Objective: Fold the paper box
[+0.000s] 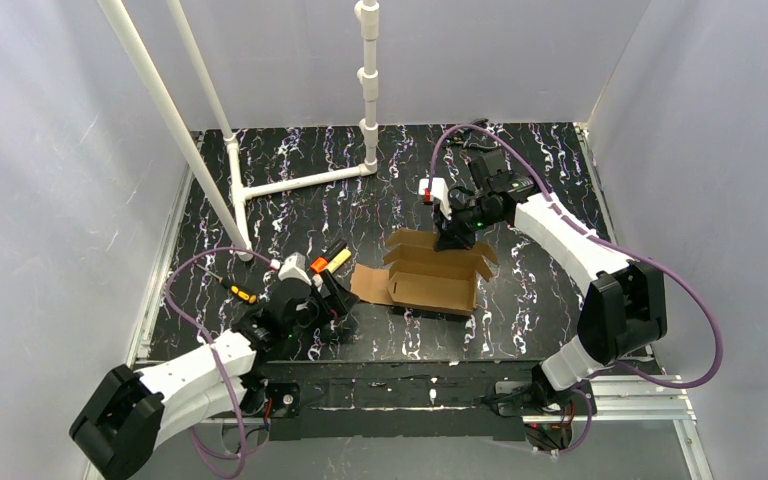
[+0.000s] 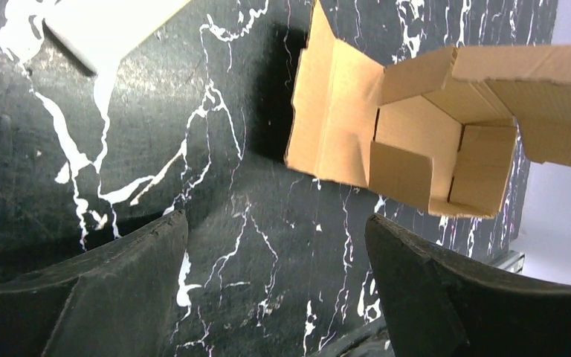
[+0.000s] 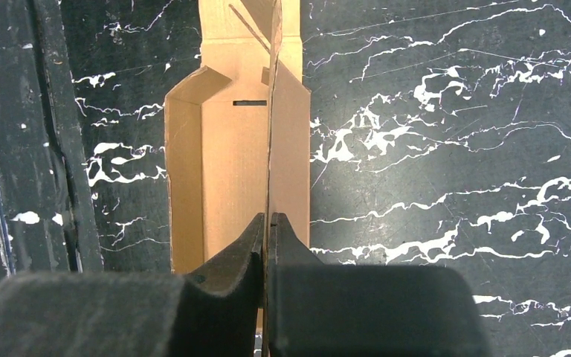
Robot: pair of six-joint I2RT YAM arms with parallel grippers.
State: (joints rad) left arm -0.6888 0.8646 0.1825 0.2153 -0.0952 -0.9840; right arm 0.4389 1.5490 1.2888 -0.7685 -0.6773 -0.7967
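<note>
The paper box (image 1: pixel 438 272), plain brown cardboard, stands half formed in the middle of the black marbled table with its top open and one flap lying flat to its left. My right gripper (image 1: pixel 456 237) is at the box's far wall, shut on that upright wall, which runs edge-on between the fingers (image 3: pixel 269 223). My left gripper (image 1: pixel 332 300) rests low on the table left of the box, open, with only bare table between its fingers (image 2: pixel 275 223). In the left wrist view the paper box (image 2: pixel 409 141) lies ahead to the upper right, apart from the fingers.
An orange-tipped black marker (image 1: pixel 327 261) and a pale yellow stick (image 1: pixel 338 259) lie just behind my left gripper. A small yellow-and-black tool (image 1: pixel 238 290) lies further left. A white pipe frame (image 1: pixel 290 183) stands at the back left. White walls close in the table.
</note>
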